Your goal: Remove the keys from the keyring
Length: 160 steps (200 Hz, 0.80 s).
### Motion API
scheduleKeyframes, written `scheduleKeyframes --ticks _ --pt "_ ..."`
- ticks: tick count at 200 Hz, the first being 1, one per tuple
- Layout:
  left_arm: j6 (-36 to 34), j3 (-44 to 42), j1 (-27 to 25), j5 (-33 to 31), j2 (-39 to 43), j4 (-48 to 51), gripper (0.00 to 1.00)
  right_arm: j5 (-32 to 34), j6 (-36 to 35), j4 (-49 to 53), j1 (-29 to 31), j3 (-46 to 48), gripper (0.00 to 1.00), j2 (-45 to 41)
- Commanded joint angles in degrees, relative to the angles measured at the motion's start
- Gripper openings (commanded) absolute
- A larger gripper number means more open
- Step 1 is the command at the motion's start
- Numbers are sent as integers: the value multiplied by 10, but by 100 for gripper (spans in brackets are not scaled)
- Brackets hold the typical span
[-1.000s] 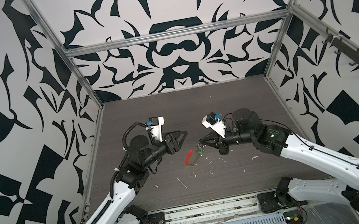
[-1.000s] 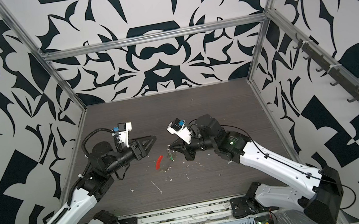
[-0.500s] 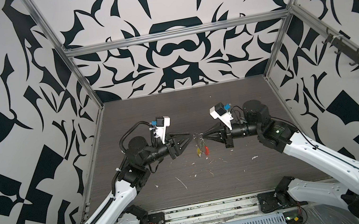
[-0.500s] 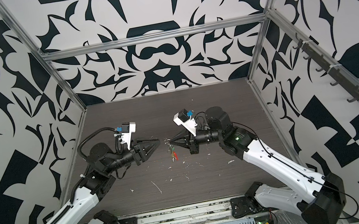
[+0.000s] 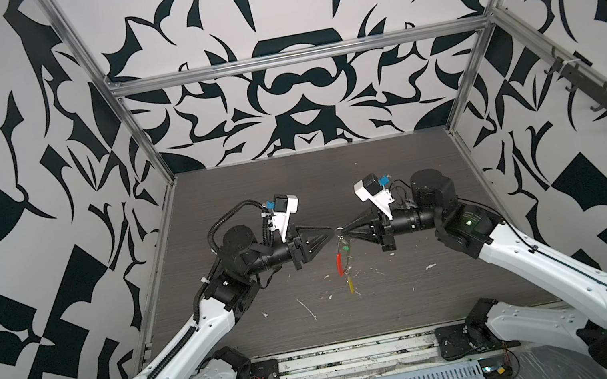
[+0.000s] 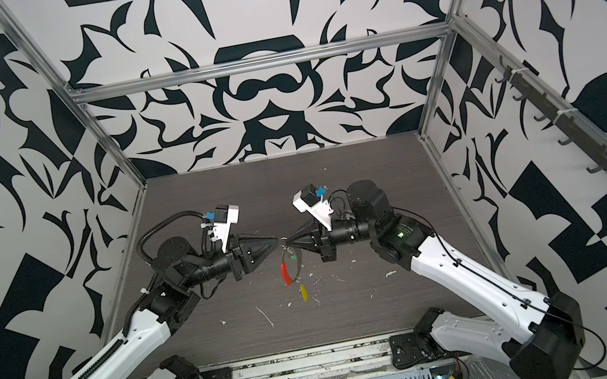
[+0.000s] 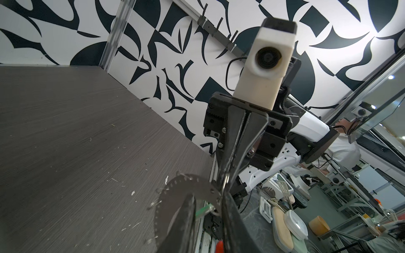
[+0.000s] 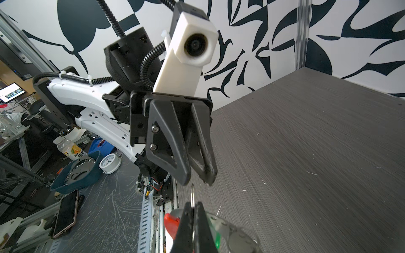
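Keyring (image 5: 339, 264) hangs long-axis vertical from my clenched right gripper (image 5: 344, 230); my left gripper (image 5: 331, 231), jaws slightly parted and empty, faces it from just left.

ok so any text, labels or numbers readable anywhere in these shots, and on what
"维B", roughly: label of the bottle in the right wrist view; the rest is blurred.
On the clock dial: numerals too small to read.
On the yellow tag and green tag: nothing legible.
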<state>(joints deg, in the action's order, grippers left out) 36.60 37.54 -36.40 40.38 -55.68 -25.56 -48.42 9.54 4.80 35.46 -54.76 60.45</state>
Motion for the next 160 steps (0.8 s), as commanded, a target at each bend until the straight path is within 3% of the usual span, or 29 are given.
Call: scheduleKeyframes --ticks 1,68,109,160 --pt "-7 21 -3 19 -7 -20 22 -11 11 -32 1 1 0 -5" --pt "-10 34 -19 27 -23 -32 15 -7 16 -34 1 1 0 -1" --pt "-12 35 -21 23 -22 -31 19 -4 19 -36 1 1 0 1" --pt "-14 39 -25 19 -28 -30 6 -4 25 -41 1 1 0 3"
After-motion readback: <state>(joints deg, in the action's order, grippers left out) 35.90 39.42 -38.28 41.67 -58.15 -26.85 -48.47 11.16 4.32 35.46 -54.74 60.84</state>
